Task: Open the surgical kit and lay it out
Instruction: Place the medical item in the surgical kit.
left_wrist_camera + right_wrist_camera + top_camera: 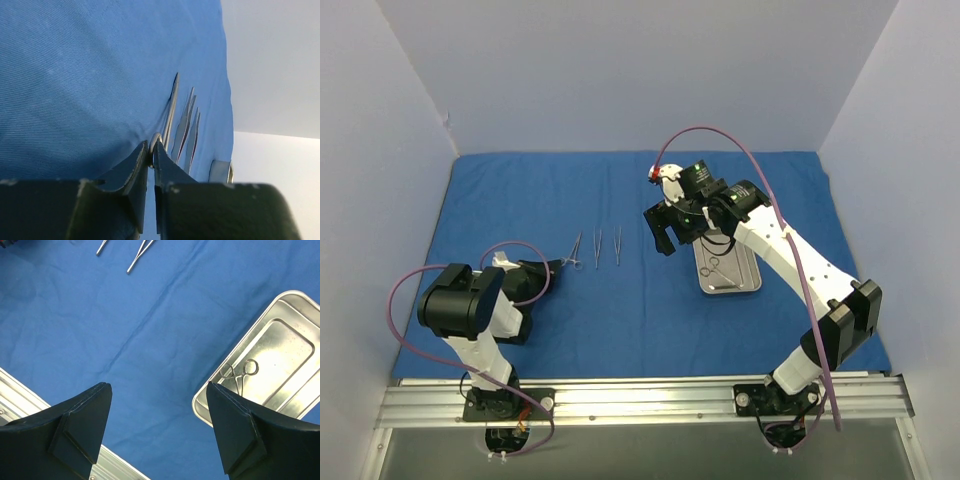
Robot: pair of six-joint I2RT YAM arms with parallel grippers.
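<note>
The deep-blue drape (520, 200) lies spread flat over the table. On it lie three thin silver instruments (598, 245) side by side. The steel tray (752, 280) sits to their right with one ring-handled instrument (715, 265) inside. My left gripper (560, 264) lies low on the drape, its jaws nearly together around the ring handle (155, 140) of the leftmost instrument (170, 115). My right gripper (675, 235) hangs open above the drape beside the tray's near-left corner (200, 407), with nothing between its fingers; the ringed instrument (239, 375) shows in the tray.
Pale walls enclose the table on the left, back and right. A metal rail (640, 395) runs along the near edge and holds both arm bases. A purple cable (740, 150) loops over the right arm.
</note>
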